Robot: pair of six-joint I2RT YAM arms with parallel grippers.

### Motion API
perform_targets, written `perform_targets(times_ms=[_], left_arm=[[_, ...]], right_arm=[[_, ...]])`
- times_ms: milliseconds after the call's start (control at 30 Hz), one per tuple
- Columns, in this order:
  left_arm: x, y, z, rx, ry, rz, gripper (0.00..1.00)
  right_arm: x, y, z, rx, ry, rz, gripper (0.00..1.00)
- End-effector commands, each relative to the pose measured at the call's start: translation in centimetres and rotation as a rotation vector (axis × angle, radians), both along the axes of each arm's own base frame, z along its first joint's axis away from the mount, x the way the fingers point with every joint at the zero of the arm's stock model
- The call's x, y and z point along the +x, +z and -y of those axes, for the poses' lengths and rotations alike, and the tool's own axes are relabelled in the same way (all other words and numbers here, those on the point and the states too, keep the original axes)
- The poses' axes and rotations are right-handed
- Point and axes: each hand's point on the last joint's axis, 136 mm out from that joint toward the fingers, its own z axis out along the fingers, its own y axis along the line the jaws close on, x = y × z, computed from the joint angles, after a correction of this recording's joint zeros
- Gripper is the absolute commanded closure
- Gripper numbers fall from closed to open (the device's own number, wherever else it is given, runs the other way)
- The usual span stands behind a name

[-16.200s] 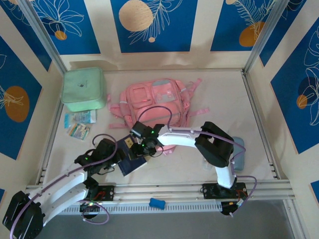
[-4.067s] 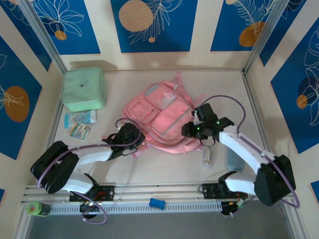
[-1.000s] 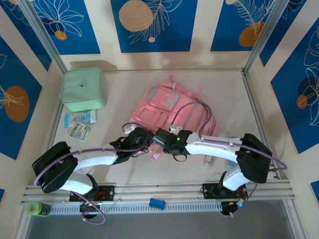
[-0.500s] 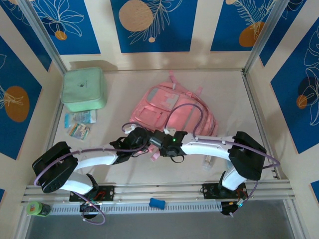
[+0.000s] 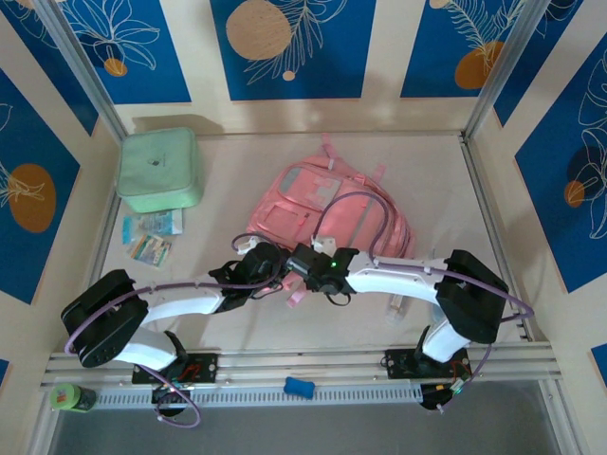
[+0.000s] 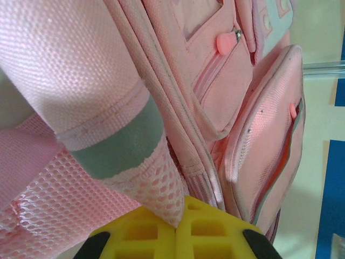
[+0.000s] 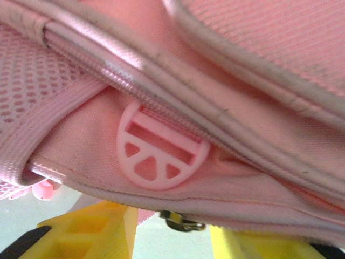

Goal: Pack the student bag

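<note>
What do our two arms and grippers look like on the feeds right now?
The left arm and right arm have white links and black joint housings, with a purple cable looping along each. A green light glows at the right wrist. The left gripper and right gripper carry blocky yellow fingers on black bases.

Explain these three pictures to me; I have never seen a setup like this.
Two robot arms are bolted at the near edge of a table, and each ends in a two-finger gripper. The wide picture looks down from above and behind the arms. The two close-ups come from cameras on the wrists. On the table lie a pink bag, a green case and some cards. The left gripper is shut on a mesh piece of the bag. The right gripper is open against the bag's edge, below a round buckle, and seems to hold nothing.
</note>
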Motion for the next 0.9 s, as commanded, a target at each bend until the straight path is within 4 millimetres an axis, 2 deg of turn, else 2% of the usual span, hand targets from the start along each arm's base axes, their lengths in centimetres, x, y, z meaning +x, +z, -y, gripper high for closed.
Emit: perform_targets(times_ms=[0, 100, 267, 433, 667, 867], left_arm=[[0.7, 2.7, 0.8, -0.043, -0.004, 0.078, 1.00], [0.7, 2.7, 0.7, -0.036, 0.002, 0.080, 1.00], [0.8, 2.6, 1.0, -0.041, -0.003, 0.079, 1.00], [0.8, 2.3, 1.1, -0.034, -0.008, 0.069, 1.00], [0.8, 2.0, 1.2, -0.032, -0.008, 0.064, 1.00], [0.7, 1.6, 0.8, -0.021, 0.002, 0.061, 1.00]], right_arm=[[0.8, 1.6, 2.1, -0.031, -0.061, 0.067, 0.59], [1.2, 1.6, 2.6, -0.033, -0.085, 0.067, 0.61], [2.6, 1.3, -0.2, 0.053, 0.031, 0.097, 0.65], [3.3, 1.3, -0.7, 0.054, 0.052, 0.111, 0.68], [4.1, 1.2, -3.0, 0.131, 0.191, 0.152, 0.74], [3.8, 2.1, -3.1, 0.146, 0.214, 0.158, 0.84]])
